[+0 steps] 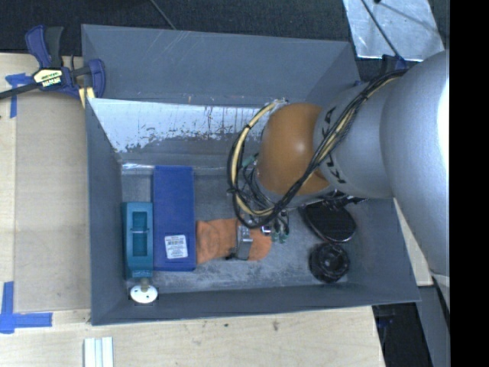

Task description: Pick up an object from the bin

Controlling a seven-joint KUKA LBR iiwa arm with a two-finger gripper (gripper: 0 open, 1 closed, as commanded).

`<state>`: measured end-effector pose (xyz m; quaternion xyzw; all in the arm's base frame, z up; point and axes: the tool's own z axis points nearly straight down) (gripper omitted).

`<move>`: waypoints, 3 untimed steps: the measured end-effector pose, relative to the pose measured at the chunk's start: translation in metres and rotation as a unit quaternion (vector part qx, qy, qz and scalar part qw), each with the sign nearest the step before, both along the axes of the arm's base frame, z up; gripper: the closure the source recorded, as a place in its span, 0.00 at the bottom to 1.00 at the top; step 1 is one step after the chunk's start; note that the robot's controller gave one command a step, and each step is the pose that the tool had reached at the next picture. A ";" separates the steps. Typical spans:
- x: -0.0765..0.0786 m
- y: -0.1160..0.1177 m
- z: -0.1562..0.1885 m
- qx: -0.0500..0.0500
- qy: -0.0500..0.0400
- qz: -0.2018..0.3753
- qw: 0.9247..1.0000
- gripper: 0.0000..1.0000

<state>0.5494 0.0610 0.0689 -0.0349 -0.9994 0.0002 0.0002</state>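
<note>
Bin (229,67), grey metal, sloping walls, six loose items on its floor. All positions are given from the blue box.

1. Blue box (174,212): dark blue, flat, oblong, with a white label at its lower end. It lies lengthwise on the floor.
2. Teal case (138,239): narrow, with a rectangular recess. It lies just left of the blue box and parallel to it; whether the two touch cannot be told.
3. White disc (143,292): small and round, below and left of the blue box's lower end.
4. Orange soft piece (218,239): crumpled and cloth-like, just right of the blue box's lower end, against its edge.
5. Black oval item (330,222): well right of the blue box.
6. Black round item (329,261): well right of the blue box, and lower than the oval.

Robot: silver arm (397,128) with an orange cover (286,151) and looped cables (243,167), right of the blue box. The end effector (246,243) sits low over the right half of the orange soft piece. How far open it is, and whether it has hold of that piece, cannot be told.
</note>
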 end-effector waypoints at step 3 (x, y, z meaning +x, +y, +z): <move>-0.012 0.004 0.005 0.000 0.000 -0.070 0.998 1.00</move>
